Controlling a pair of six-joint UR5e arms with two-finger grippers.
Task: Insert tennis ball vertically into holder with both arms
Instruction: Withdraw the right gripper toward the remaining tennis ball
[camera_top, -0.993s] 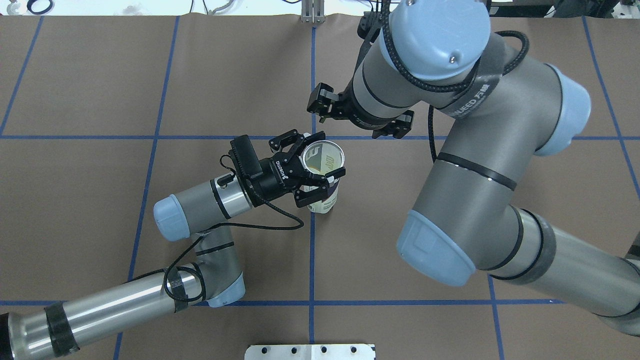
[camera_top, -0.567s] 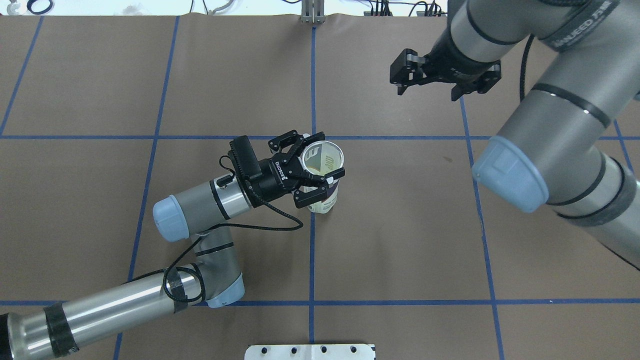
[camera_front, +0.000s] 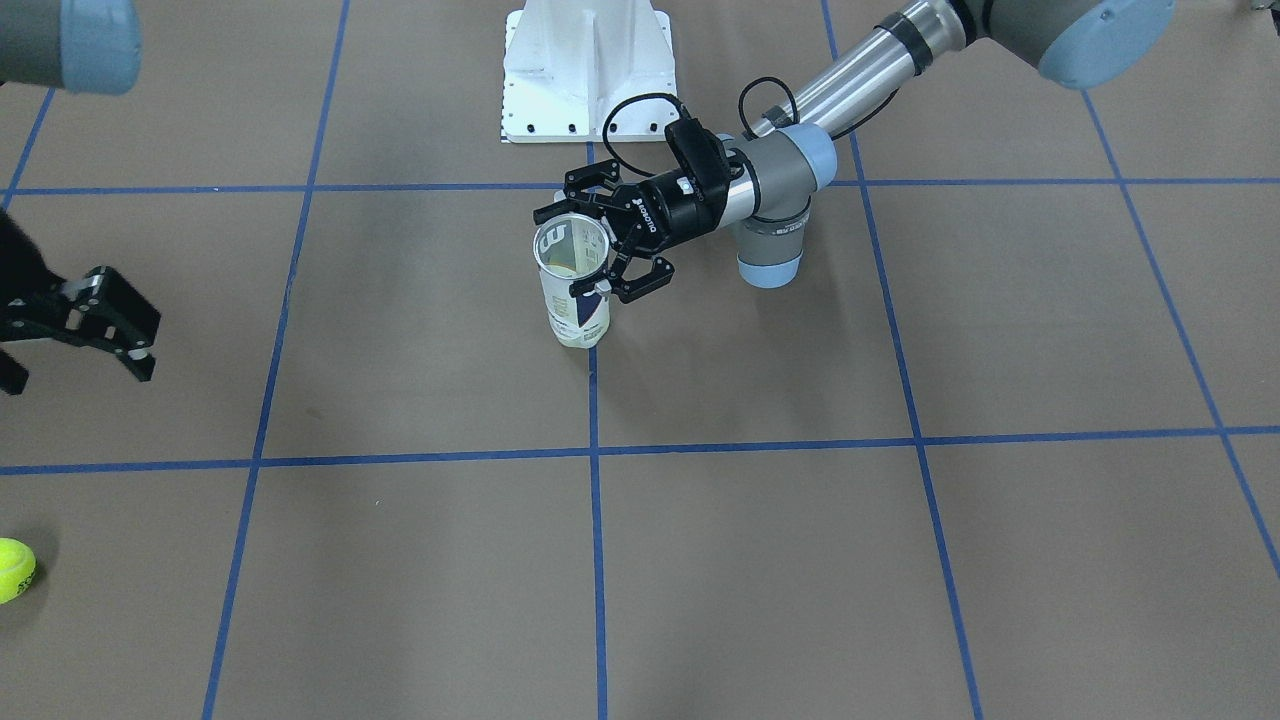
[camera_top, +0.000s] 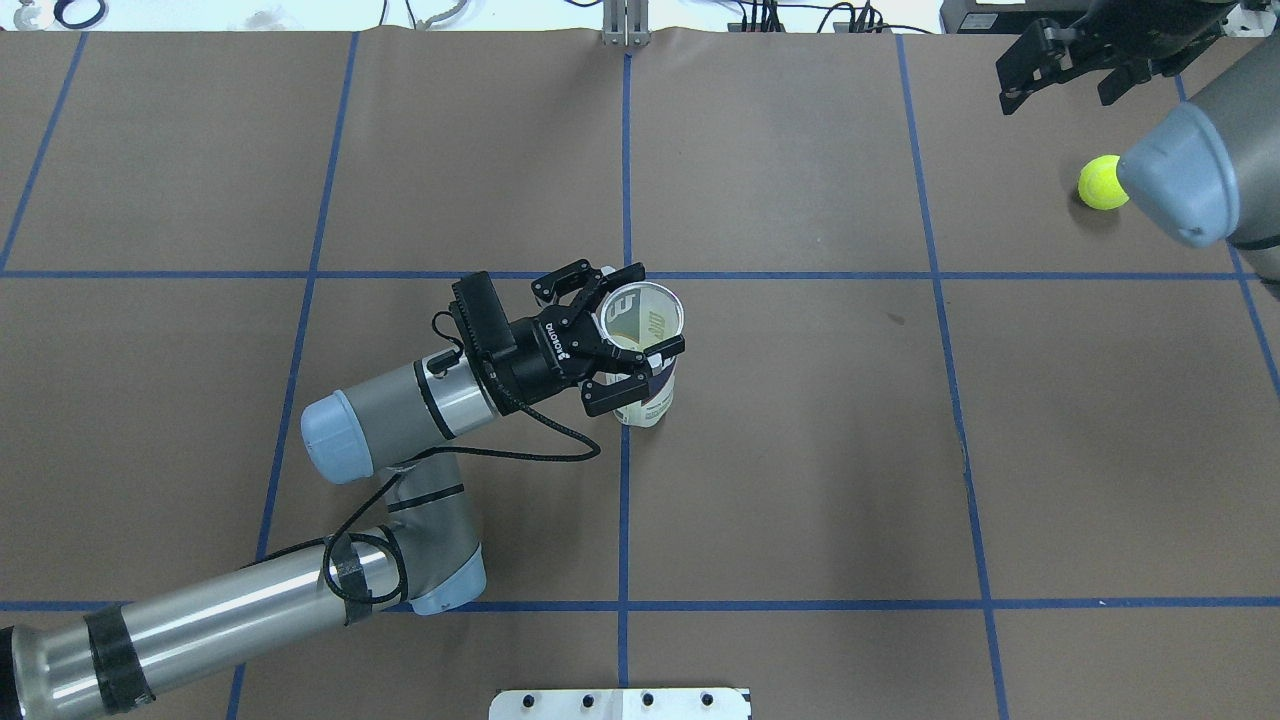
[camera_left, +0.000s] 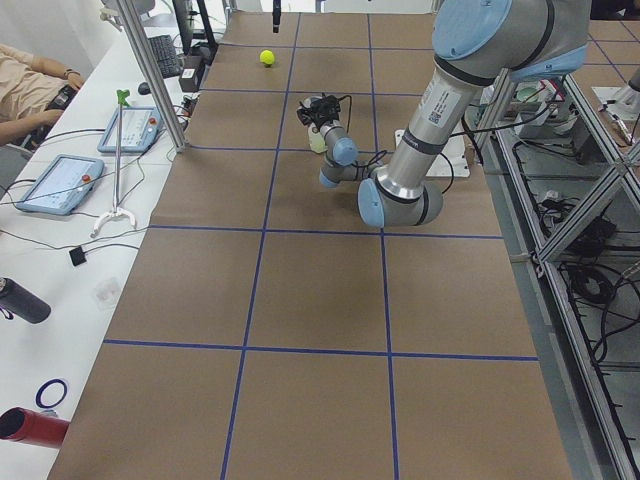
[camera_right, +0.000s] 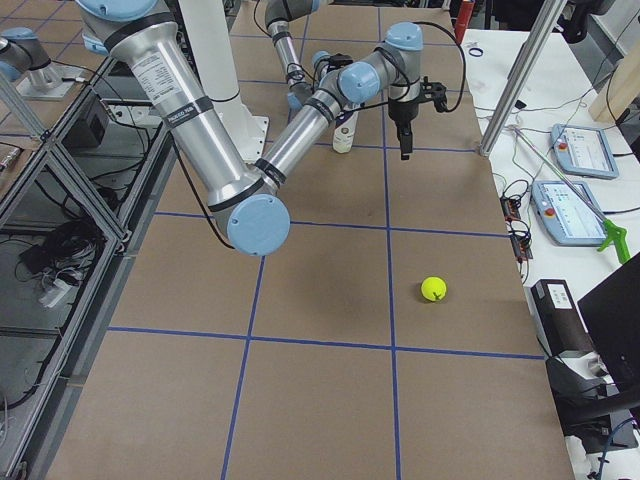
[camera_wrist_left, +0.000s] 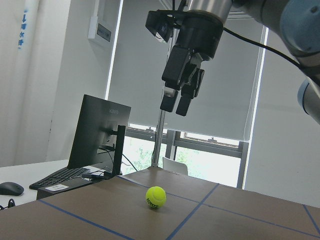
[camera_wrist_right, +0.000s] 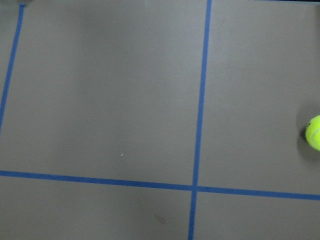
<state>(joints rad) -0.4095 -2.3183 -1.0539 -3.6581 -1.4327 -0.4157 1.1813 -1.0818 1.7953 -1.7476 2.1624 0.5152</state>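
Observation:
The holder (camera_top: 648, 400), a clear tube with a white and navy label, stands upright near the table's middle, its open top empty. It also shows in the front view (camera_front: 580, 322). My left gripper (camera_top: 652, 312) is shut on its rim from the side (camera_front: 566, 252). The yellow tennis ball (camera_top: 1098, 182) lies loose on the table at the far right; it also shows in the front view (camera_front: 10, 570) and the left wrist view (camera_wrist_left: 155, 197). My right gripper (camera_top: 1056, 92) is open and empty, hanging above the table beyond the ball (camera_wrist_left: 177, 102).
The white pedestal base (camera_front: 585, 70) stands at the robot's edge of the table. Blue tape lines (camera_top: 625, 150) grid the brown table cover. Tablets and a monitor sit on a side bench (camera_right: 575, 200) past the far edge.
My right arm has swung from above the holder out to the far right corner, uncovering the ball on the table. My left gripper keeps its hold on the holder.

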